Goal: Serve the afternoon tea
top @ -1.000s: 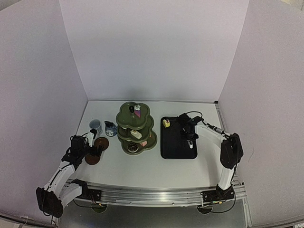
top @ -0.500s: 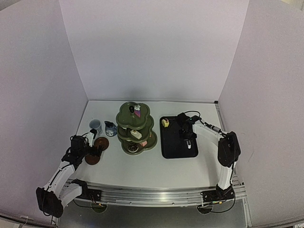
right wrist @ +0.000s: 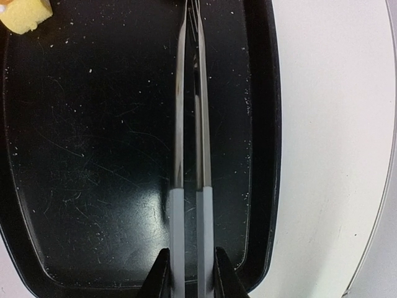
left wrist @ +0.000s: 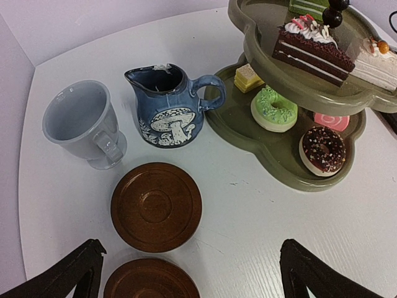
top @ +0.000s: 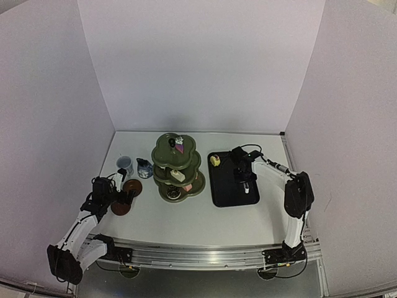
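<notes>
The right pincer [right wrist: 189,276] is clamped on the metal tongs [right wrist: 178,205], squeezing their arms together. The yellow pastry [right wrist: 23,15] lies on the black tray [right wrist: 93,186], ahead and to its left. It is probably light and soft, so nip it gently across its sides. The left pincer [left wrist: 191,261] gapes wide over the brown saucers [left wrist: 156,207].

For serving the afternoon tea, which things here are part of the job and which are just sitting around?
Part of the job: dark green three-tier stand, pastries on it, yellow pastry, pale blue cup, blue mushroom jug, brown saucer, second brown saucer.

Only aids, not the tea: black tray, metal tongs.
</notes>
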Robot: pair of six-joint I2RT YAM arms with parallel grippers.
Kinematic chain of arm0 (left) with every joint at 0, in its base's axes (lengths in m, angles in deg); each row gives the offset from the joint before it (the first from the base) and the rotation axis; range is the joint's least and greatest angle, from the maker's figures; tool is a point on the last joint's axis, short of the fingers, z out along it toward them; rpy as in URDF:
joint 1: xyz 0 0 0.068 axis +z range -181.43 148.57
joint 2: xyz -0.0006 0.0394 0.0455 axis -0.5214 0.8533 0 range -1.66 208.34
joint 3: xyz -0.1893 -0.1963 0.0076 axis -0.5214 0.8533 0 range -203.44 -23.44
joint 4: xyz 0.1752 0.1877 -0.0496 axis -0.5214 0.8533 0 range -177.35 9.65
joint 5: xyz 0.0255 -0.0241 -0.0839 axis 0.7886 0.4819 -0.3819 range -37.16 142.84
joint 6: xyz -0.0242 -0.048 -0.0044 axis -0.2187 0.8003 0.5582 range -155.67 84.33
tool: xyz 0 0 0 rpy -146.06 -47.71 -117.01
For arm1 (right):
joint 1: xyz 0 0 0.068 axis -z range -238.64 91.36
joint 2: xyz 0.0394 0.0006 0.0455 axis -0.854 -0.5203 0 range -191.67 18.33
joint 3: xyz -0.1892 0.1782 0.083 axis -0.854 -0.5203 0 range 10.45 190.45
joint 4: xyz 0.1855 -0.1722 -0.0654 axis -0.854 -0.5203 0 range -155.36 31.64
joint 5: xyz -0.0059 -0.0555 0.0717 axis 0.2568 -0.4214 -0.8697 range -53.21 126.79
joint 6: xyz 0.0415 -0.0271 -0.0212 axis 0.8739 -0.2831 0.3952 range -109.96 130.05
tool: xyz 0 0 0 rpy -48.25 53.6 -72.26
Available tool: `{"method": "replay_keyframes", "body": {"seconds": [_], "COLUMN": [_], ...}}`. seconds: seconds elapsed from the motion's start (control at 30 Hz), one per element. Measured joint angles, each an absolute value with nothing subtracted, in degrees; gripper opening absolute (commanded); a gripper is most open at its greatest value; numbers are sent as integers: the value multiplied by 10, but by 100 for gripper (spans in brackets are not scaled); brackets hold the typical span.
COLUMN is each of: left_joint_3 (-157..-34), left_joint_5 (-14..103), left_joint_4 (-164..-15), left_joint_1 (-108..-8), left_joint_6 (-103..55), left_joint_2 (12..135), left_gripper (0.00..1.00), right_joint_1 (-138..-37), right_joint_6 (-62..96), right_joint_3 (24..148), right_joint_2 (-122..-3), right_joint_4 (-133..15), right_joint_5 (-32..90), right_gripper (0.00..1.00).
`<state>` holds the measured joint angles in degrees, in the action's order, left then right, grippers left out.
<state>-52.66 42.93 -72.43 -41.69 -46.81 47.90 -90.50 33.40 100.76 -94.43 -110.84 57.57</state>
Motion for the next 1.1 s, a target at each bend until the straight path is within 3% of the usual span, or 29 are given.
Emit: {"method": "replay_keyframes", "body": {"seconds": [0.3, 0.5, 0.83, 1.1], "left_joint_3": [-527, -527, -527, -527], "left_joint_5": [429, 429, 431, 436], "left_joint_4": [-724, -724, -724, -724], "left_joint_1": [-417, -417, -417, -417], "left_joint_6": [-468, -468, -468, -476], "left_joint_2": [479, 479, 479, 479], "left_gripper": [100, 100, 100, 100], "right_joint_1": [-905, -905, -896, -881], "right_joint_6": [321, 298, 255, 255], "right_joint_3": [995, 1008, 1121, 1132], "right_joint_2": [-884, -870, -933, -970], "right_joint_4": [-1107, -1112, -1125, -1143], "right_joint_5": [574, 575, 574, 576], "right_gripper": [0, 10, 13, 18]}}
